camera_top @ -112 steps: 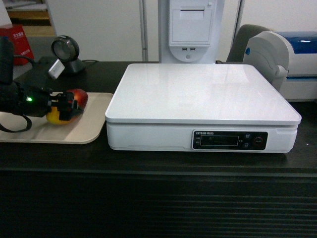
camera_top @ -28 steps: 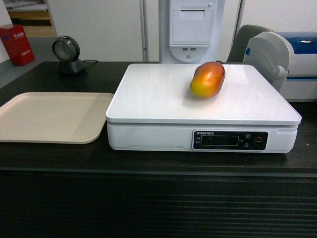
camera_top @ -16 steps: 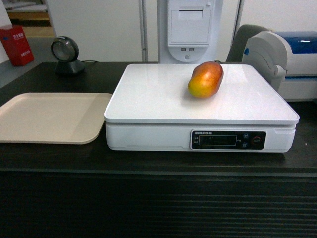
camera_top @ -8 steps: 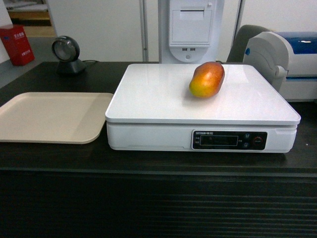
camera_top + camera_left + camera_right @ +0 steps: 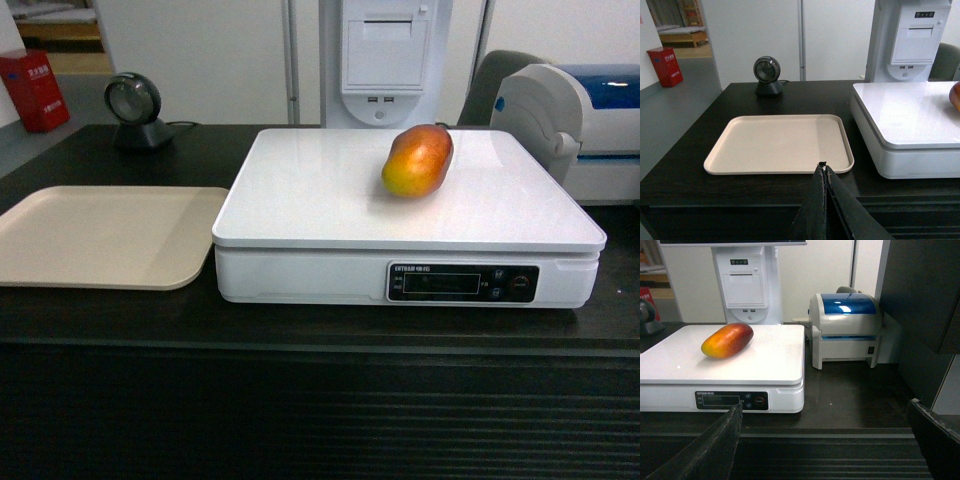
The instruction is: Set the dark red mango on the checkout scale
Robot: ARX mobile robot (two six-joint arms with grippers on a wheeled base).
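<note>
Mango point(image 5: 418, 160) lies on its side on the scale point(image 5: 330, 200), toward the back-right of the white top, dark red end pointing up and back, orange-yellow end toward the front-left. Nothing of mine touches it. Scale sits on the black checkout counter point(image 5: 300, 325), w/ its black display strip point(image 5: 463, 283) and small buttons facing me. Beige tray point(image 5: 100, 235) is just beside the scale on the left, their edges nearly meeting. Round barcode scanner point(image 5: 138, 108) stands at the back-left of the counter; white receipt printer kiosk point(image 5: 383, 60) rises behind the scale; white-and-blue label printer point(image 5: 846, 327) is just to the right of the scale.

My left gripper point(image 5: 824, 172) hangs in front of the counter edge, below the tray's near-right corner, fingers pressed together w/ nothing between them. My right gripper point(image 5: 825, 435) is low in front of the counter too, fingers point(image 5: 722, 440) spread wide apart, holding nothing, well apart from the mango. Neither arm shows in head view.
</note>
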